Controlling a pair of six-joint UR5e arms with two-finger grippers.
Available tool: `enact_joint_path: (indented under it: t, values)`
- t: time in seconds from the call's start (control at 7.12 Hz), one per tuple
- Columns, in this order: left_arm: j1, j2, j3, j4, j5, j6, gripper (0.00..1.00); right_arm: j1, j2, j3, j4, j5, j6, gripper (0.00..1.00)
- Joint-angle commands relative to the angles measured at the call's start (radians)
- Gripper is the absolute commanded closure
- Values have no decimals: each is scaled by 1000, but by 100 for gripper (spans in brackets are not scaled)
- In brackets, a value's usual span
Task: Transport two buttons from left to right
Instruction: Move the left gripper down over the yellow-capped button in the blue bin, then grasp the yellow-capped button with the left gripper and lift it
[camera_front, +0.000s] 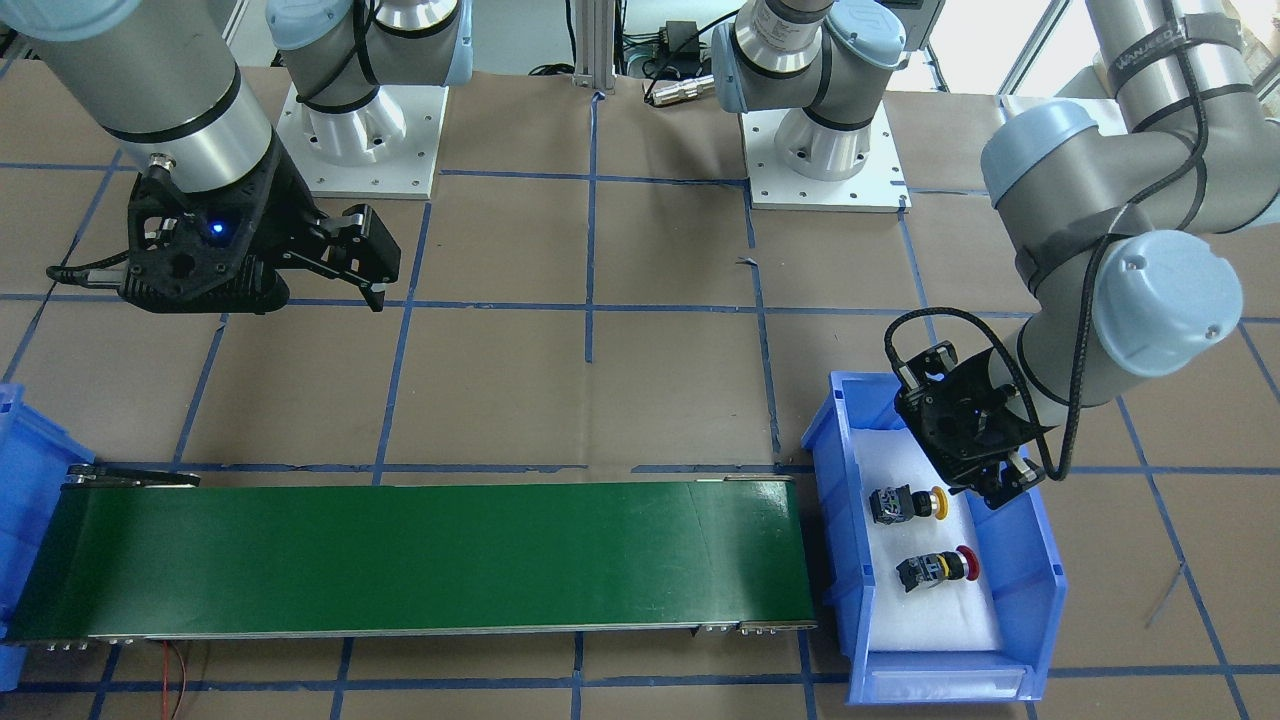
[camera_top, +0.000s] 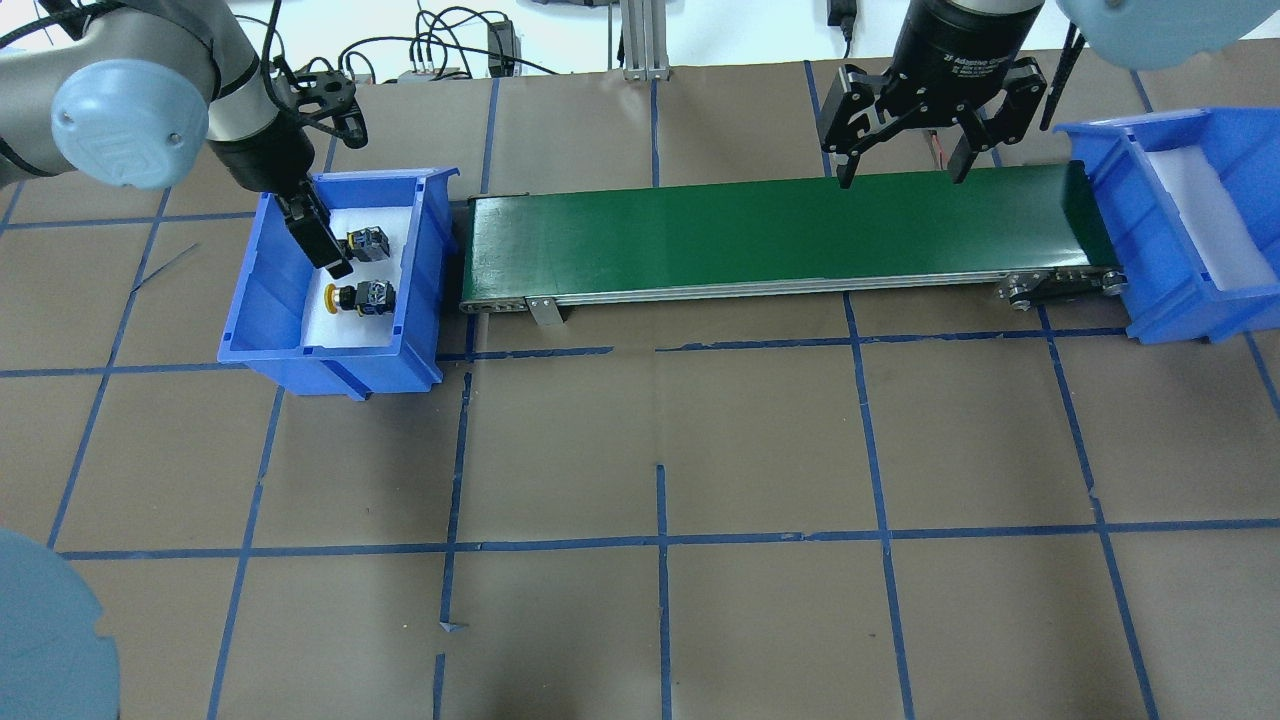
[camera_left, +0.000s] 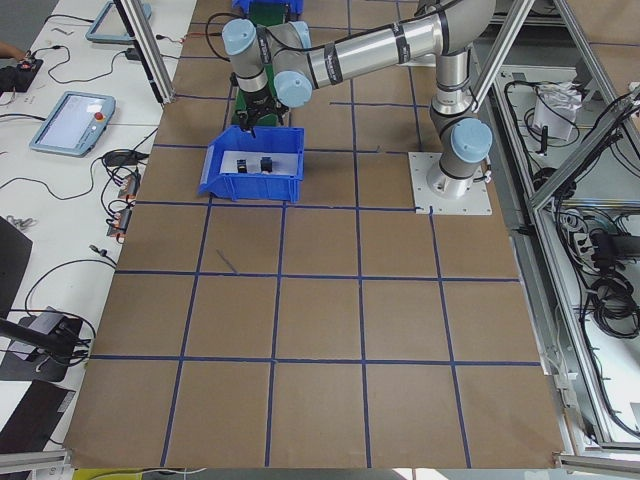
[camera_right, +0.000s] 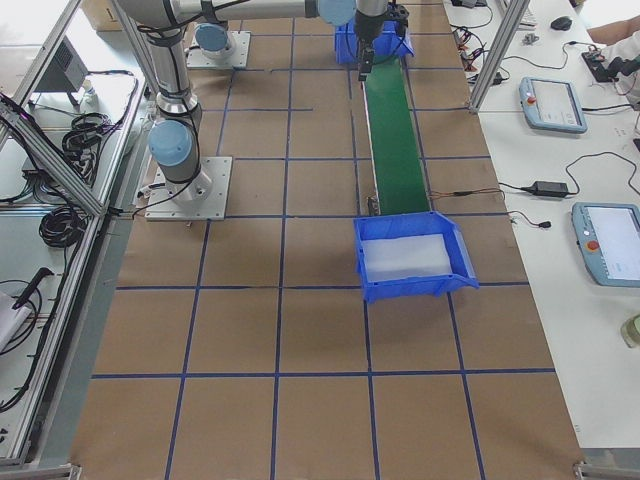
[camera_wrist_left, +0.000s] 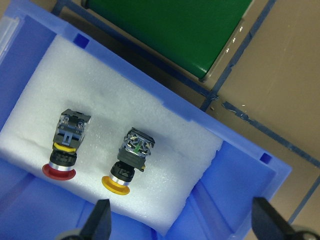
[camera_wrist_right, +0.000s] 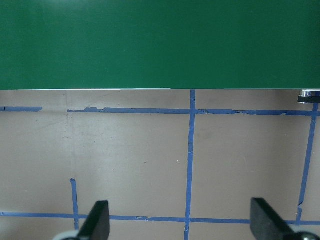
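Note:
Two buttons lie on white foam in the blue bin (camera_top: 330, 362) at the belt's left end. The yellow-capped button (camera_wrist_left: 129, 160) and the red-capped button (camera_wrist_left: 66, 145) lie side by side on their sides, caps pointing left. They also show in the front view as the yellow one (camera_front: 905, 503) and the red one (camera_front: 938, 570). My left gripper (camera_wrist_left: 182, 222) hovers open and empty over the bin, just beside the yellow cap (camera_top: 358, 296); its finger (camera_top: 322, 238) partly hides the red button. My right gripper (camera_top: 900, 165) hangs open and empty over the belt's far edge near its right end.
A green conveyor belt (camera_top: 770, 235) runs between the left bin and a second blue bin (camera_top: 1110, 170) with white foam at the right end, holding nothing that I can see. Brown paper with blue tape lines covers the table (camera_top: 660, 450).

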Motion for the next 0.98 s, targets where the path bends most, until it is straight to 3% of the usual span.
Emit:
enact_joint_path:
  t: [0.0, 0.84]
  values:
    - [17, -70, -38, 125, 2, 156, 1, 0, 0, 0, 0, -1, 0, 0]
    - [44, -176, -56, 156, 0, 162, 5, 0, 0, -2, -1, 2, -3, 0]
